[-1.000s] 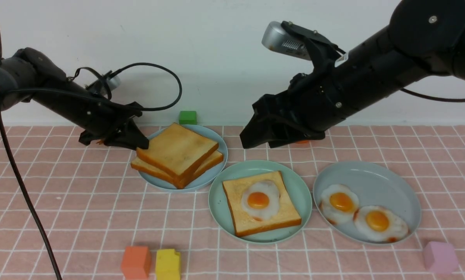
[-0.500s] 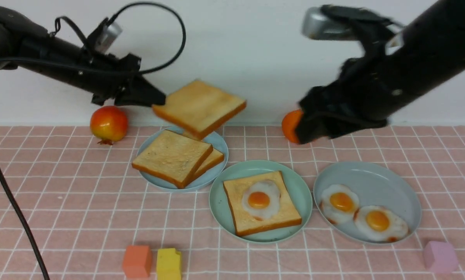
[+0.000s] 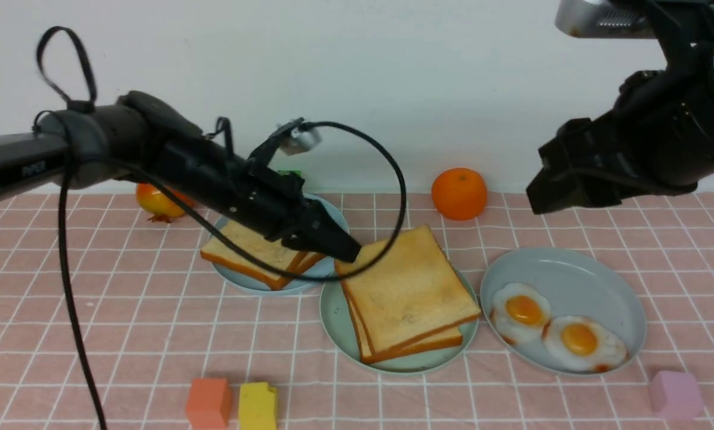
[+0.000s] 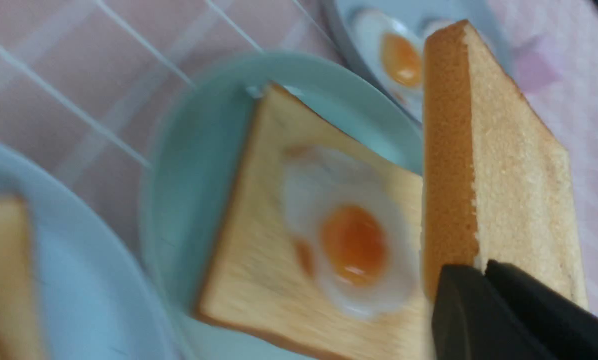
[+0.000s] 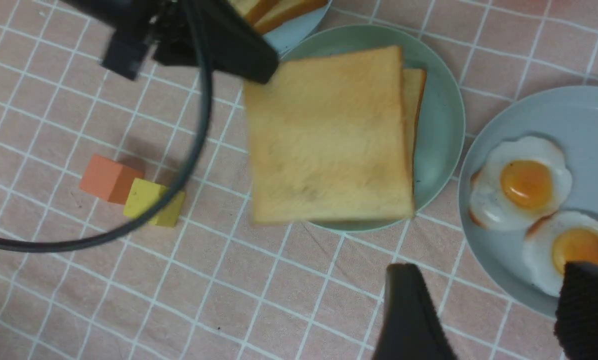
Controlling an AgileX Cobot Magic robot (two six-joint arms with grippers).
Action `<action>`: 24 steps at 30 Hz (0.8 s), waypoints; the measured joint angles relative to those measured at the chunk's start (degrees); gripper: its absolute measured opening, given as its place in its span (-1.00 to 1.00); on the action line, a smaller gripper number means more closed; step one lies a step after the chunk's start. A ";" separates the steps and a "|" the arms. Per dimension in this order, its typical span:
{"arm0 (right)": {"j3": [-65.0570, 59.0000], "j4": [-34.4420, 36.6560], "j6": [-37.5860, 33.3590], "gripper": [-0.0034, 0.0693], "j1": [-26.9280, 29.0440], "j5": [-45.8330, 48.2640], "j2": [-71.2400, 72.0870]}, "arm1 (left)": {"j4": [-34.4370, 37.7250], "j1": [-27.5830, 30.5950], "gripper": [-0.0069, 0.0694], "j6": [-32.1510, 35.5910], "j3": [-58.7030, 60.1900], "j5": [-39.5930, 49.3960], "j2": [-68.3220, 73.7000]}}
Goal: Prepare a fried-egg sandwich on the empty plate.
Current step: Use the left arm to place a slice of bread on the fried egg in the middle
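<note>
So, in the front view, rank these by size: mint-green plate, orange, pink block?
1. Mint-green plate, clearly largest.
2. Orange and pink block look about alike; the block sits nearer the camera, so I won't rank them.

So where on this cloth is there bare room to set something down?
Bare cloth runs along the front between the yellow block and the pink block. More lies left of the toast plate, though a cable crosses it. Crowded: that plate, the mint-green plate and the egg plate sit nearly rim to rim.
</note>
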State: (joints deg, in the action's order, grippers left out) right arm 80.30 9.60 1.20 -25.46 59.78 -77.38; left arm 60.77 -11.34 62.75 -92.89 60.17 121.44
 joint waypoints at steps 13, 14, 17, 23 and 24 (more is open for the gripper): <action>-0.29 0.89 0.00 0.25 0.00 -0.87 0.00 | -1.41 -0.18 -0.71 6.47 0.11 -6.15 1.42; -0.29 0.89 0.00 0.25 0.00 -0.87 0.00 | -1.08 -0.18 -0.71 6.47 0.11 -6.15 1.47; -0.35 0.89 0.00 0.25 0.00 -0.87 0.00 | 0.49 -0.18 -0.71 6.52 0.11 -6.30 1.61; -0.40 0.89 0.00 0.25 0.00 -0.87 0.00 | 0.77 -0.18 -0.71 6.52 0.11 -6.36 2.26; -0.40 0.89 0.00 0.25 0.00 -0.87 0.00 | 0.72 -0.18 -0.71 6.52 0.11 -6.36 2.26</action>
State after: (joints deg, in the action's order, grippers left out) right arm 79.90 10.48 1.20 -25.46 58.92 -77.38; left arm 61.48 -11.52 69.26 -92.77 53.81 123.70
